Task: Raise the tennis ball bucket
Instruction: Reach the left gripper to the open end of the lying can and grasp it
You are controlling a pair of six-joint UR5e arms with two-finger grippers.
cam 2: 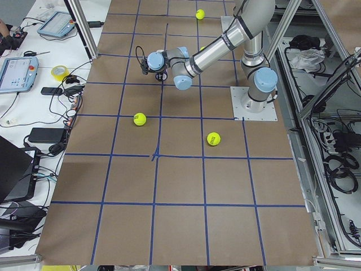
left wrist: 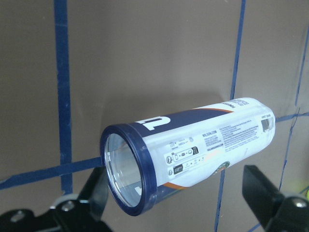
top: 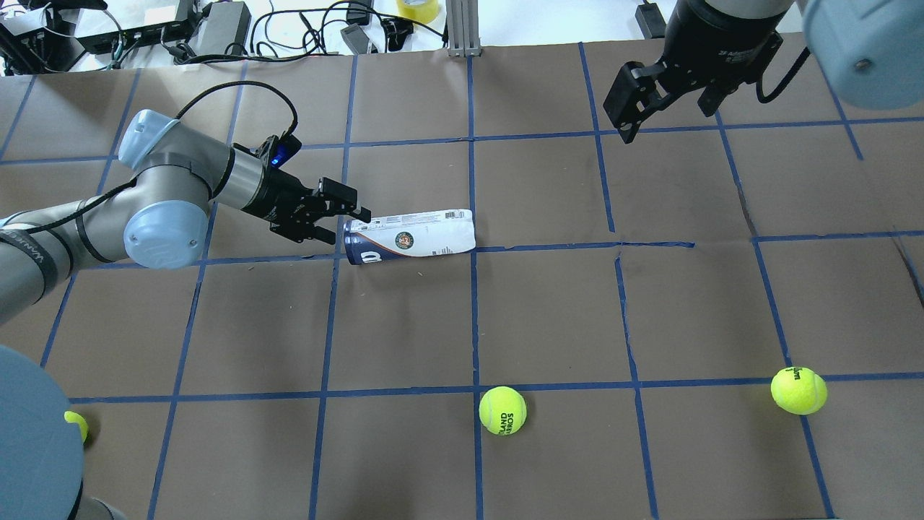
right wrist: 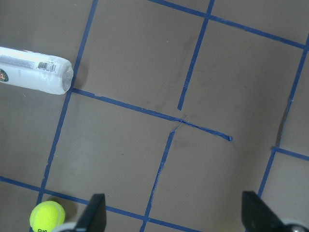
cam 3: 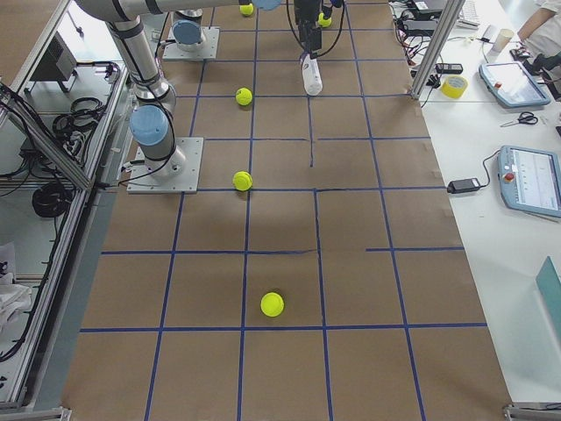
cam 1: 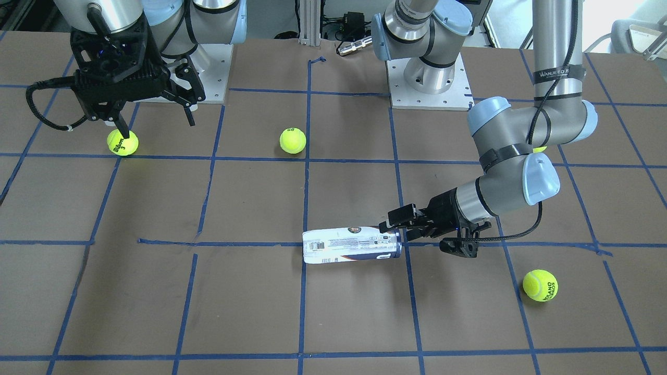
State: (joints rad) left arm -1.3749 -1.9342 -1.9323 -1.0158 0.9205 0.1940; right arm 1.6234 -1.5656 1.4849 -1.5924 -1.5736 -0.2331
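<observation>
Overhead exterior view: slim clear-plastic tennis ball bucket (top: 411, 235) with a white label and navy band, lying on its side on the brown, blue-taped surface (top: 548, 310), in the robot's left half.
Bucket mouth: the dark-rimmed open end points at the left claw (top: 348, 225).
Left claw: spread wide and low at the rim, mouth between its fingers; cannot tell whether they touch.
Right claw (top: 664, 123): spread wide, holding nothing, raised well apart from the bucket.
Yellow-green tennis balls: several (top: 502, 410) (top: 798, 390) loose nearer the robot.

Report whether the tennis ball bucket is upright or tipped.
Tipped: the tennis ball bucket lies on its side, rim facing the left gripper.
</observation>
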